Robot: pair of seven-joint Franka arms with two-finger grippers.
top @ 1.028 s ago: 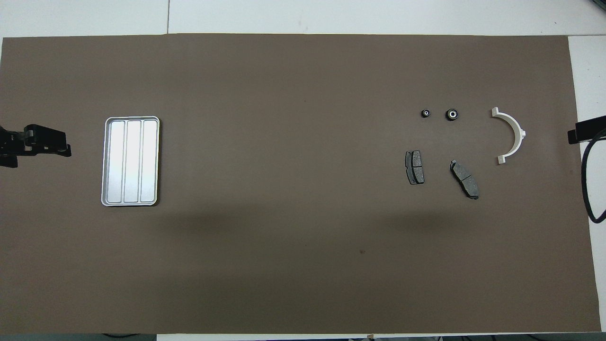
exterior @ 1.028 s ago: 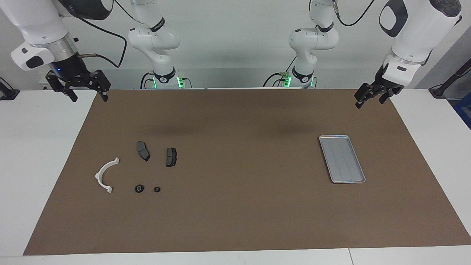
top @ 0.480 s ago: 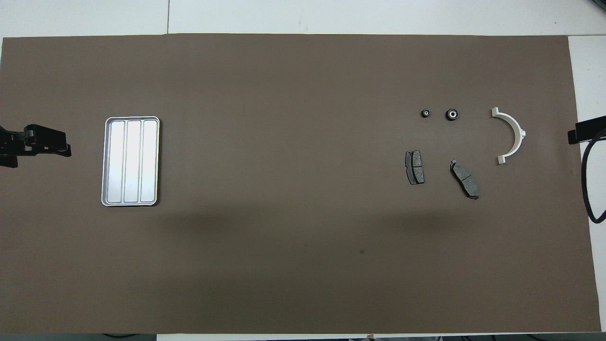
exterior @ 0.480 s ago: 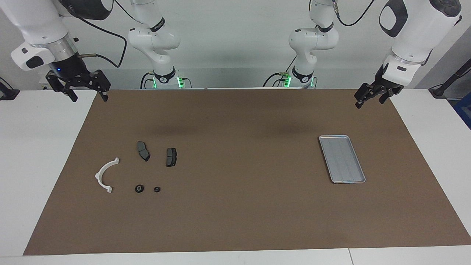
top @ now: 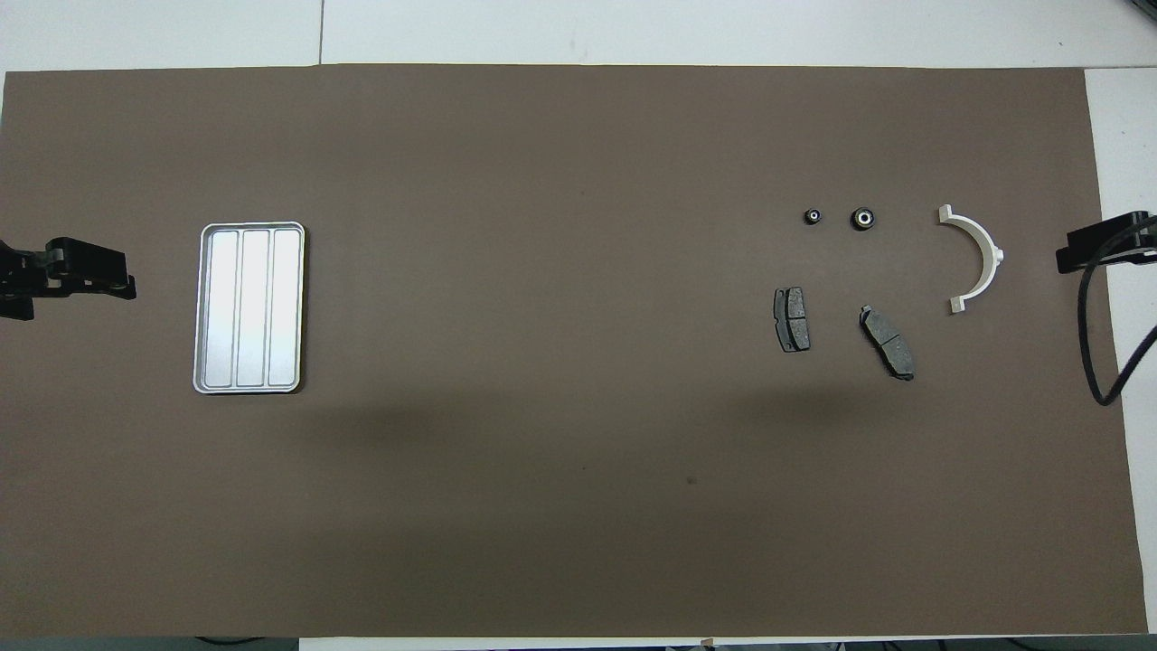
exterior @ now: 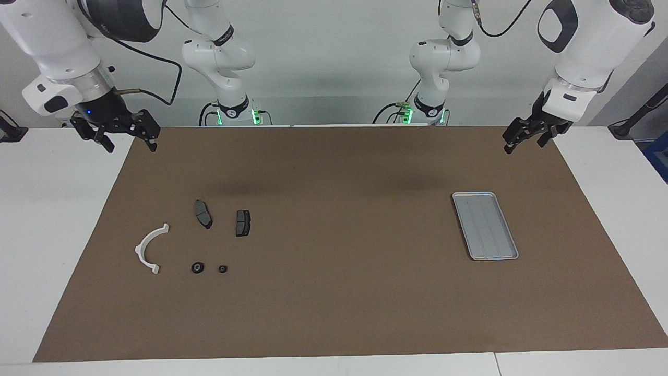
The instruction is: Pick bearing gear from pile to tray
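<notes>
The pile lies toward the right arm's end of the brown mat: a white half-ring bracket [exterior: 148, 248] [top: 976, 262], two dark grey brake pads [exterior: 203, 213] [exterior: 242, 223], and two small black round pieces [exterior: 197, 268] [exterior: 222, 269], which also show in the overhead view [top: 863, 218] [top: 813, 216]. The silver tray [exterior: 485, 225] [top: 249, 307] lies empty toward the left arm's end. My right gripper [exterior: 130, 146] [top: 1098, 251] is open and empty, raised over the mat's edge beside the pile. My left gripper [exterior: 523, 146] [top: 117, 280] is open and empty, raised over the mat's edge beside the tray.
The brown mat [exterior: 344, 292] covers most of the white table [exterior: 47, 219]. A black cable [top: 1098, 353] hangs from the right arm beside the bracket. The white bases of the two arms stand at the table's edge.
My right gripper has moved a little inward over the mat's edge, toward the pile. The left arm waits and the parts have not moved.
</notes>
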